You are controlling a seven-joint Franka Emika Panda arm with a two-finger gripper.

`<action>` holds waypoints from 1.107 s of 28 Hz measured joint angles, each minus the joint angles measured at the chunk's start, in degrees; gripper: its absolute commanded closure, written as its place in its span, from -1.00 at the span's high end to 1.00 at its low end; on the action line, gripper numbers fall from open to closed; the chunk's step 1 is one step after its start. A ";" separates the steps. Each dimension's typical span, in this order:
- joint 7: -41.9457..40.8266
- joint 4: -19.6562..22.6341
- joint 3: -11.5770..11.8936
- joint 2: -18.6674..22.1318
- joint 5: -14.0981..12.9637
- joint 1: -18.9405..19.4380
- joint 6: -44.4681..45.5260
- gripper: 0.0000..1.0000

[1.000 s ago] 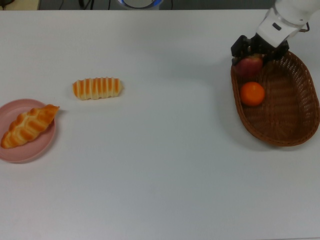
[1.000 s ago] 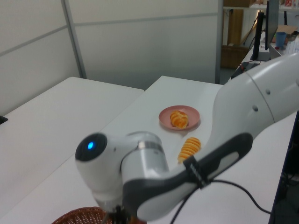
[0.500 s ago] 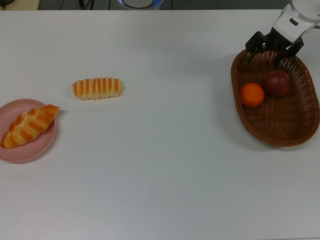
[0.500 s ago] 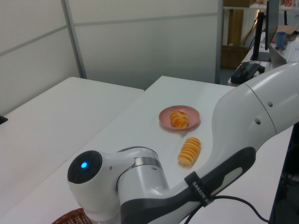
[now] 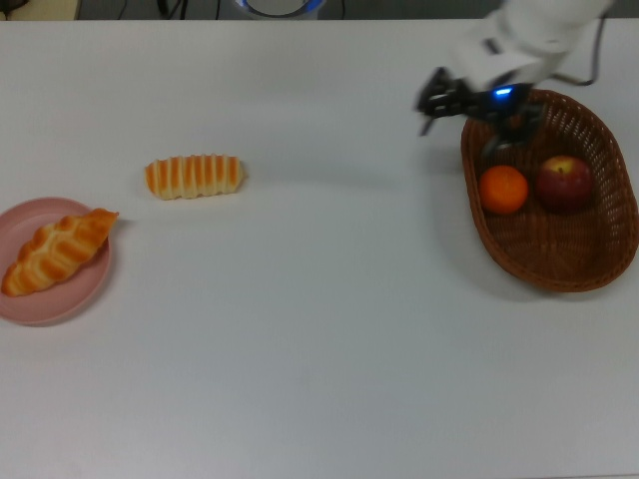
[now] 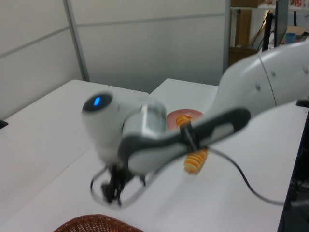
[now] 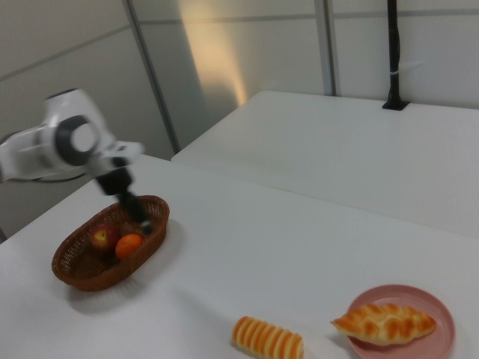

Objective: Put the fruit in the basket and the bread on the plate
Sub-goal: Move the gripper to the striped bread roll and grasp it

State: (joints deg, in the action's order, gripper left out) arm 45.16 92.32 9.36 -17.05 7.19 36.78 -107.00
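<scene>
The large oval brown woven wicker basket [image 5: 559, 210] sits on the white counter [image 5: 319, 329] and serves as the landmark here. Inside it, at the end nearest the top view's left, lies the small bright orange orange [image 5: 503, 189], and just beside that, toward the top view's right, rests the dark red apple with a yellowish patch [image 5: 565, 182]; in the right view the apple [image 7: 104, 238] and orange [image 7: 129, 245] sit close together within the basket [image 7: 90, 269]. Over the basket's rim at the top view's upper left hangs the black two-finger gripper [image 5: 479, 118] of the white robot arm, its fingers spread apart and holding nothing. Well away from the basket, toward the top view's left, the short ridged golden-orange roll with pale stripes [image 5: 195, 176] lies bare on the counter. Farther still from the basket, at the top view's left edge, is the round shallow pink plate [image 5: 30, 304], with the braided, pointed-end golden loaf [image 5: 58, 249] resting on it, one tip reaching over the rim toward the roll.
</scene>
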 measured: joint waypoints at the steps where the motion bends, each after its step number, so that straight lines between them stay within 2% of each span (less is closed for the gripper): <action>1: -0.21 0.05 0.04 0.37 -0.21 -2.26 0.16 1.00; 2: -0.81 0.16 0.06 0.75 -0.51 -5.35 0.28 1.00; 7: -2.31 1.60 0.13 0.88 -1.03 -15.16 0.32 1.00; 12: -2.23 4.52 0.13 0.95 -1.26 -21.68 -1.03 1.00; 15: 0.15 7.74 0.16 1.80 -1.90 -24.08 -5.61 1.00; 18: 4.34 13.02 0.18 4.07 -2.04 -25.34 -11.65 1.00; 23: 9.55 18.62 0.49 7.06 -2.04 -25.92 -13.66 1.00; 31: 11.03 23.28 1.09 7.79 -4.18 -30.32 -18.36 1.00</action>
State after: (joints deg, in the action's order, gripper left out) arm 56.19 115.60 10.44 -9.26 3.01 6.46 -125.36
